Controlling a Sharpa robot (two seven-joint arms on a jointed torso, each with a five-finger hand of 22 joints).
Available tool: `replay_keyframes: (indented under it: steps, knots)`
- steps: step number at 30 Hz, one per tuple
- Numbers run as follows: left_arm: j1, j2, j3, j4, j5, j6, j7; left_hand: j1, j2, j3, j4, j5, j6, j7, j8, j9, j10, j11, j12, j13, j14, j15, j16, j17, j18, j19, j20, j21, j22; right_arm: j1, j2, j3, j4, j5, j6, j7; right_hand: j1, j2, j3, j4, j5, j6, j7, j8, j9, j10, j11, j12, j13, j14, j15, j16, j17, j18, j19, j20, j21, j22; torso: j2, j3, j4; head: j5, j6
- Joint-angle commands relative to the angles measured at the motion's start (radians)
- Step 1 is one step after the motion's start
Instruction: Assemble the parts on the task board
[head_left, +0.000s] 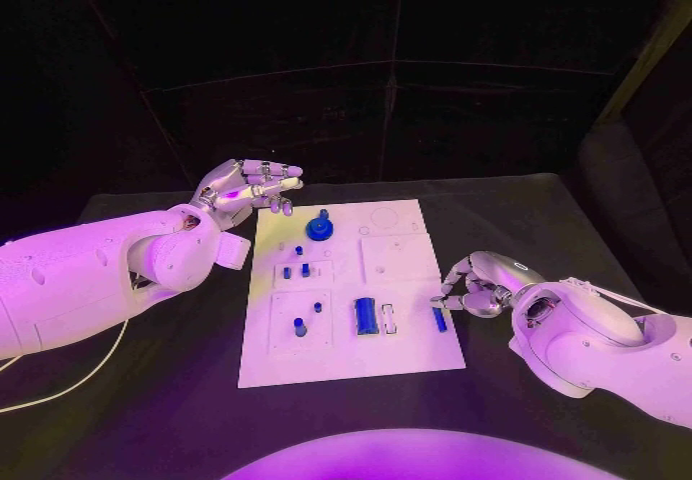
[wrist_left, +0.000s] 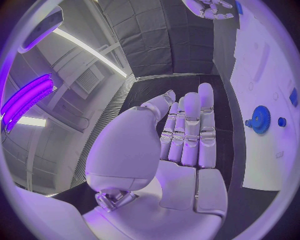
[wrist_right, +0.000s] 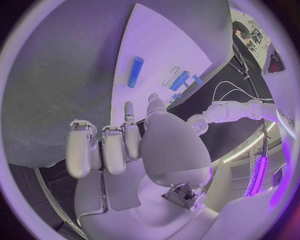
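Hovering off the far left corner of the task board (head_left: 353, 290), the left robot hand (head_left: 248, 187) holds nothing; in the left wrist view its fingers (wrist_left: 190, 130) lie straight and close side by side, with the thumb set apart from them. The right robot hand (head_left: 476, 285) sits at the board's right edge, near side, its fingers curled inward with nothing seen between them; in the right wrist view the fingers (wrist_right: 103, 147) bend over the dark counter (head_left: 173, 400), the foremost fingertip reaching over the board's rim.

Close beside the right robot hand, a slim blue peg (head_left: 438, 319) lies flat on the board. A wider blue cylinder (head_left: 365, 316) lies near the board's middle, with a pale slot just beside it. A blue gear (head_left: 319, 229) sits towards the far left of the board, near the left robot hand. Several small blue pieces (head_left: 300, 270) stand along the board's left half.
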Motion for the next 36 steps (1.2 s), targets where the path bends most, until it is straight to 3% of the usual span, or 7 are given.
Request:
replay_keyframes:
  steps: [1,10,17,30,36]
  knots:
    - [0.002,-0.001,0.001,0.002,0.002,0.01,0.004,-0.001,0.0,0.0,-0.005,0.006,-0.005,0.002,0.003,-0.001,-0.003,0.0,0.003,0.0,-0.009,0.001,0.004,-0.001,0.013,-0.001,0.005,-0.006,-0.001,0.0,0.0,0.0,-0.005,-0.024,0.028,-0.002,0.007,0.0,-0.008,0.002,0.006,0.009,-0.001,-0.006,-0.002,0.013,0.007,-0.008,0.083,0.069,0.008,-0.005,0.066,-0.006,0.002,0.008,-0.005,0.042,-0.001,-0.0006,0.0012,-0.005,-0.002]
    - [0.002,-0.002,0.0,0.001,0.002,0.012,0.004,-0.001,0.0,0.0,-0.005,0.006,-0.005,0.002,0.003,-0.001,-0.003,0.0,0.003,0.0,-0.009,0.001,0.004,-0.001,0.013,-0.001,0.005,-0.006,-0.001,-0.003,0.012,-0.002,-0.015,-0.033,0.119,-0.01,-0.003,-0.012,-0.026,0.013,-0.001,0.021,-0.003,-0.013,-0.002,0.015,0.006,-0.004,0.088,0.07,0.008,-0.003,0.072,-0.007,0.005,0.008,-0.003,0.048,0.0,0.0003,0.0024,-0.006,-0.003]
    - [0.002,-0.002,0.0,0.001,0.002,0.011,0.007,-0.001,0.0,0.0,-0.005,0.006,-0.005,0.002,0.003,-0.001,-0.003,0.0,0.003,0.0,-0.009,0.001,0.004,-0.001,0.013,-0.001,0.005,-0.006,-0.001,-0.005,0.023,-0.004,-0.021,-0.034,0.16,-0.014,-0.001,-0.012,-0.031,0.016,-0.003,0.035,-0.007,-0.013,-0.001,0.016,0.004,-0.003,0.089,0.071,0.006,-0.001,0.076,-0.008,0.007,0.007,-0.001,0.051,0.0,-0.0004,0.0027,-0.008,-0.003]
    - [0.001,-0.003,0.0,0.001,0.002,0.01,0.01,-0.001,0.0,0.0,-0.005,0.006,-0.005,0.002,0.003,-0.001,-0.003,0.0,0.003,0.0,-0.009,0.001,0.004,-0.001,0.013,-0.001,0.005,-0.006,-0.001,-0.007,0.036,-0.005,-0.034,-0.05,0.204,-0.04,0.03,-0.001,-0.029,0.006,0.004,0.051,-0.01,-0.02,0.0,0.014,0.0,-0.009,0.086,0.071,0.003,-0.001,0.076,-0.008,0.007,0.004,-0.002,0.051,-0.001,-0.0007,0.0043,-0.009,-0.003]
    - [0.001,-0.003,0.0,0.0,0.002,0.01,0.01,-0.001,0.0,0.0,-0.005,0.006,-0.005,0.002,0.003,-0.001,-0.003,0.0,0.003,0.0,-0.009,0.001,0.004,-0.001,0.013,-0.001,0.005,-0.006,-0.001,-0.008,0.042,-0.005,-0.038,-0.069,0.236,-0.051,0.072,0.002,-0.025,-0.021,0.003,0.062,-0.011,-0.028,-0.001,0.015,-0.002,-0.009,0.087,0.071,0.001,-0.001,0.077,-0.008,0.008,0.002,-0.001,0.054,0.0,-0.0002,0.0034,-0.007,-0.002]
